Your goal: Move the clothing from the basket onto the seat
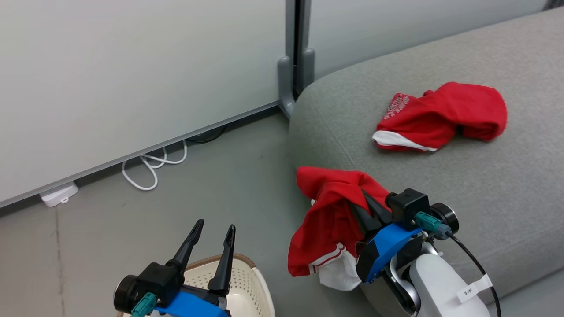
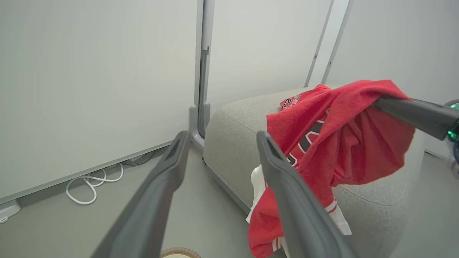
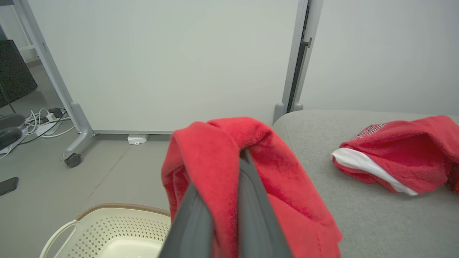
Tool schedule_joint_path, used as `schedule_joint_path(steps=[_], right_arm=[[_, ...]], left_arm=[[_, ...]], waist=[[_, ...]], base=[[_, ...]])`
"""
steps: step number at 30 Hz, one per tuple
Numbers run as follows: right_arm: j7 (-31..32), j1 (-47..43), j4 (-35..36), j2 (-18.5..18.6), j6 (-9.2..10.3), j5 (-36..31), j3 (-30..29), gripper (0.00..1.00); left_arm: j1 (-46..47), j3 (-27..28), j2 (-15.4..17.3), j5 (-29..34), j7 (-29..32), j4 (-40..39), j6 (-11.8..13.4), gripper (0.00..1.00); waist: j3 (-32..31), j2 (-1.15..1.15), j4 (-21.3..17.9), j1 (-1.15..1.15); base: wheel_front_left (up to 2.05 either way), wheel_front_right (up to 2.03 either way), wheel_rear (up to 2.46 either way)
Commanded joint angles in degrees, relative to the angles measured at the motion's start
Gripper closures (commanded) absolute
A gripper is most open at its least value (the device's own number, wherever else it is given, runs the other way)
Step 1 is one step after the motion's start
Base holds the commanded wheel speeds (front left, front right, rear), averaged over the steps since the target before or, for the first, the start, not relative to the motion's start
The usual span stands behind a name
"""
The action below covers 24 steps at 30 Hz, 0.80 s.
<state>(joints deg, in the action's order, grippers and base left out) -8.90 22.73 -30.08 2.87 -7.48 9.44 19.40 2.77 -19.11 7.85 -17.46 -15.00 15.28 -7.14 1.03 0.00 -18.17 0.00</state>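
Right pincer (image 1: 365, 203) with tips buried in the held jersey (image 1: 328, 220), basket (image 1: 246, 281) cut off by the bottom picture edge, far jersey (image 1: 445, 114) lettering too small to read, sofa (image 1: 506, 185) running past the right picture edge

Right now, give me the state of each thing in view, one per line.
left gripper: open, empty.
right gripper: shut on held jersey.
held jersey: bunched, dangling at the sofa's edge.
second jersey: crumpled, lying on sofa.
basket: no clothing in the visible part.
sofa: bears the second jersey.
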Motion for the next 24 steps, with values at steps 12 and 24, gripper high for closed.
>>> schedule_joint_path(steps=[12,24], right_arm=[[-1.0,-0.3,1.5,0.0,-0.03,0.7,-2.0,1.0],[-1.9,-0.7,2.0,0.0,-0.03,0.4,-4.6,1.0]], left_arm=[[3.3,-1.8,0.9,0.1,-0.3,-0.6,-0.5,0.0],[6.3,-4.6,2.3,-1.1,-0.3,1.0,-0.3,0.0]], waist=[[3.4,0.0,-12.4,0.0],[5.0,0.0,-12.9,0.0]], base=[[0.0,0.0,0.0],[0.0,0.0,0.0]])
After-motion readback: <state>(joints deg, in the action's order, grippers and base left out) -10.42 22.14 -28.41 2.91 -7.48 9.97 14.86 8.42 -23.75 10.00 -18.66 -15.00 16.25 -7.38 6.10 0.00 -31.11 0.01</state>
